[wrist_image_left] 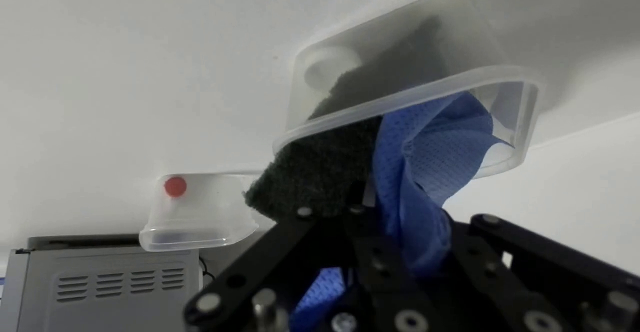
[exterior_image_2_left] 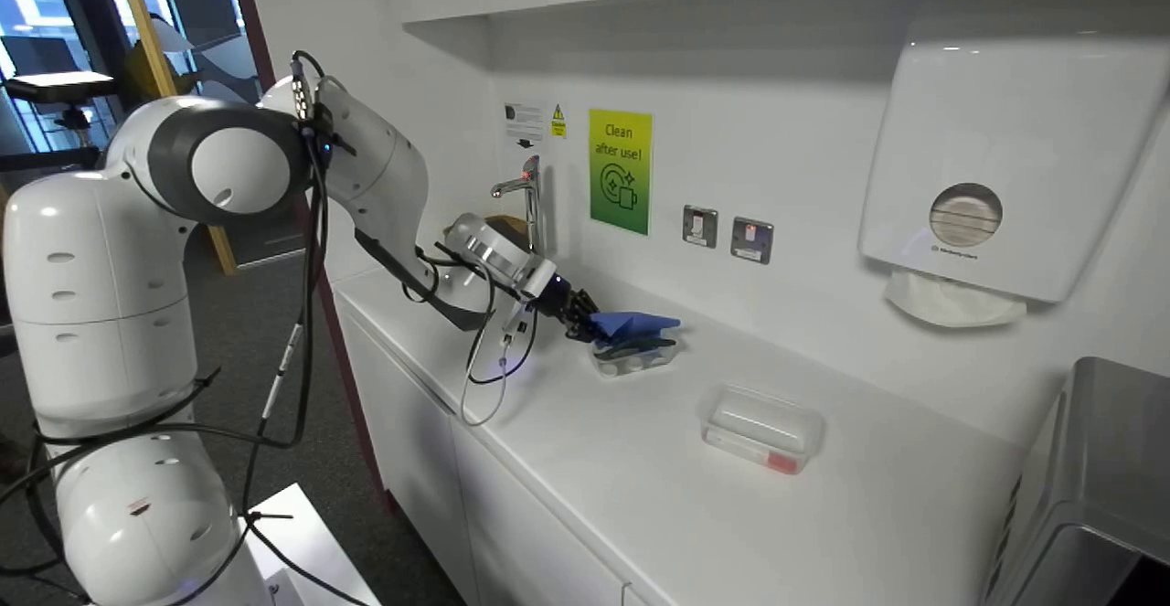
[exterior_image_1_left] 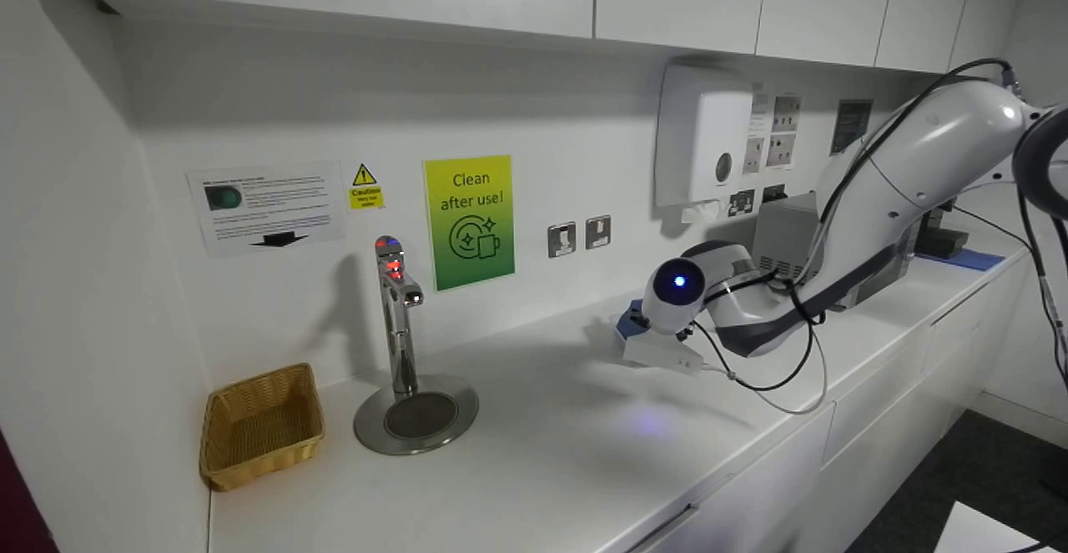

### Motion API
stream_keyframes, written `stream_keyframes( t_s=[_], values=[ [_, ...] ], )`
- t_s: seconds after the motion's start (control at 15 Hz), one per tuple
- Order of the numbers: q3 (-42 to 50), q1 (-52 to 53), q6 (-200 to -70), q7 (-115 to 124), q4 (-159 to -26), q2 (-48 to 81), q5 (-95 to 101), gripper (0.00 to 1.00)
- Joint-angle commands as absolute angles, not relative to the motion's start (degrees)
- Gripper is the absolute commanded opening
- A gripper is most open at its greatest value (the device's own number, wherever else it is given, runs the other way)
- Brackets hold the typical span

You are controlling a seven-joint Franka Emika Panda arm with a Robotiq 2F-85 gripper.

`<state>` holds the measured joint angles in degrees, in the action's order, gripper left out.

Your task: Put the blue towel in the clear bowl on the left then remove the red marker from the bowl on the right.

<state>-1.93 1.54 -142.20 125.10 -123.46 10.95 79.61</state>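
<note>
The blue towel [wrist_image_left: 440,156] hangs at the mouth of the clear bowl [wrist_image_left: 480,77] just ahead of the gripper [exterior_image_2_left: 585,316], whose jaws look clamped on a bunched fold of it. Placing the towel seems the step in hand, close to done; next calls for checking it sits within the rim, then parting the jaws and backing off. How deep it dips I cannot tell. It is thin, dimpled cloth, creased, and could cling on release. A dark pad [wrist_image_left: 330,167], fuzzy and ragged-edged like a scourer, lies partly in that bowl and pokes out towards the gripper. The bowl is boxy, cloudy plastic with a thick lip. Farther from the gripper, a second clear bowl [exterior_image_2_left: 740,446] of similar plastic shows a red patch [exterior_image_2_left: 783,462], probably the marker, for later. Beyond stands a grey box [wrist_image_left: 125,282] with slotted vents, on the smooth white counter [exterior_image_2_left: 658,487]
</note>
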Motion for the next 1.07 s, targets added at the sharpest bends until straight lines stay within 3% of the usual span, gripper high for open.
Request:
stream_keyframes(
  t_s=[0.0, 0.27, 0.33, 0.4, 0.93, 1.0],
  values=[
    [-1.8, 1.2, -143.4, 122.8, -123.6, 11.2, 77.4, 0.02],
    [-1.9, 1.2, -143.4, 121.3, -123.8, 11.4, 75.6, 0.02],
    [-1.9, 1.2, -143.3, 120.7, -124.0, 11.2, 75.0, 0.35],
    [-1.9, 1.3, -143.2, 119.8, -124.1, 11.0, 74.4, 0.37],
    [-2.6, 2.4, -139.5, 102.4, -126.4, 6.0, 58.3, 0.95],
    [-2.6, 2.7, -139.0, 101.1, -126.5, 5.2, 57.1, 0.99]
  ],
)
